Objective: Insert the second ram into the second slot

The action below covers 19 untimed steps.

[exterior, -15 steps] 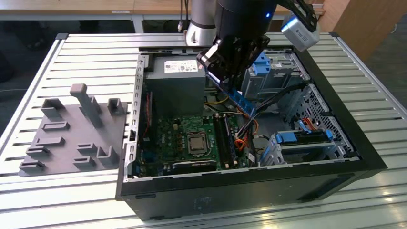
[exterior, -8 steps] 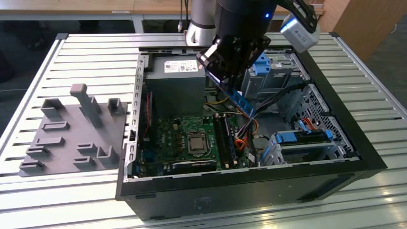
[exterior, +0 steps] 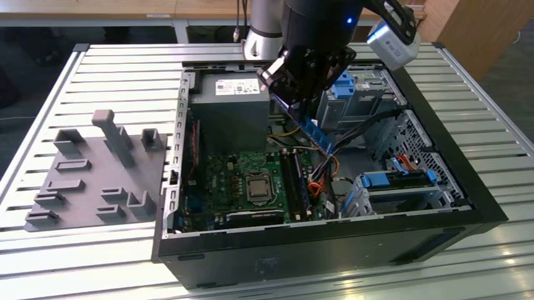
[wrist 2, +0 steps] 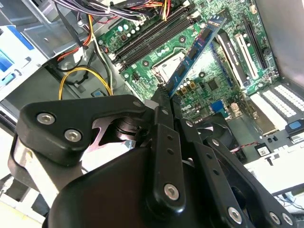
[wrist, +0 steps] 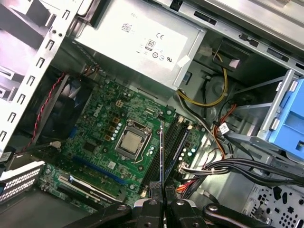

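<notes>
gripper [wrist 2: 164, 95] links look like matt black metal with shiny silver screws. the second ram [wrist 2: 194, 51] is a glossy blue circuit board, motherboard [wrist 2: 223, 78] glossy green. case [exterior: 334, 250] is matt black outside, bare grey sheet metal inside. table [exterior: 109, 69] is ribbed pale metal, fixture tray [exterior: 84, 187] looks like dull grey plastic.

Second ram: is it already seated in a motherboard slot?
No: in the second wrist view the second ram is clamped in the gripper, held tilted in the air above the motherboard.

Pale slatted worktable [exterior: 84, 262], wooden desk [exterior: 100, 7] behind
</notes>
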### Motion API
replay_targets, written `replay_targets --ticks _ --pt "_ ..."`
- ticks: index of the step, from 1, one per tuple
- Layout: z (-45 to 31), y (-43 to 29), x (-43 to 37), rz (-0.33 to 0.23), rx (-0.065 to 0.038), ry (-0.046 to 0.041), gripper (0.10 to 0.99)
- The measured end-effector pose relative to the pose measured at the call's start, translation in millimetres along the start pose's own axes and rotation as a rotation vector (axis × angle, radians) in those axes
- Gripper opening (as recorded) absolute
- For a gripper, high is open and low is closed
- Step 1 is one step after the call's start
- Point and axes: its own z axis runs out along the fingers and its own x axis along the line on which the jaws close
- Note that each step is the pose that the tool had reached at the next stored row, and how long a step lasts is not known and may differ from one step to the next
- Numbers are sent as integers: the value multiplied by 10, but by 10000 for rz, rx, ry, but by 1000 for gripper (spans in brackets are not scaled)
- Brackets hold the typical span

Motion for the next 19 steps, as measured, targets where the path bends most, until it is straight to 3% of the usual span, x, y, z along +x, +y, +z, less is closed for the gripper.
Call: replay_targets --ticks 19 --pt "1 0 0 801 10 -27 137"
